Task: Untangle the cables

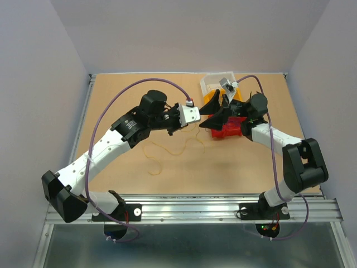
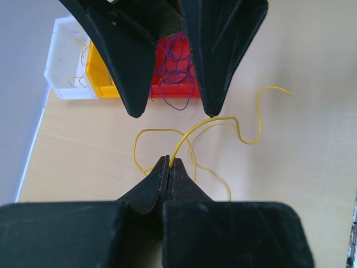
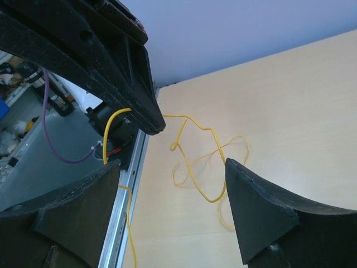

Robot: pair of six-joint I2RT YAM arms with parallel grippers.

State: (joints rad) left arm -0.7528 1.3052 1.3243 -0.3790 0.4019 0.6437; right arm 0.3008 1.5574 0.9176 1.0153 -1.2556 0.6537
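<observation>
The left gripper (image 2: 169, 163) is clenched on the thin yellow cable (image 2: 187, 135), pinching it right at the fingertips. The right gripper (image 2: 172, 113) faces it with its jaws spread wide and nothing between them. Both meet just left of the red plastic bin (image 2: 177, 94), which holds a tangle of dark purple thread-like cables (image 2: 174, 70).

The yellow cable rises from the pinch and arcs away. The rest lies in loose overlapping loops on the pale wooden worktop (image 2: 301, 184), on the arm-base side of the red bin and to its left. It has no straight axis. Overall the loops stretch roughly side to side across the worktop, and one free end curls up and away from the pinch.

To do this step well, I judge the right gripper should close on the raised strand close to the pinch, squarely between its pads. Then the two should draw apart slowly along the cable's run, lifting so the loops slide open rather than cinch into a knot
</observation>
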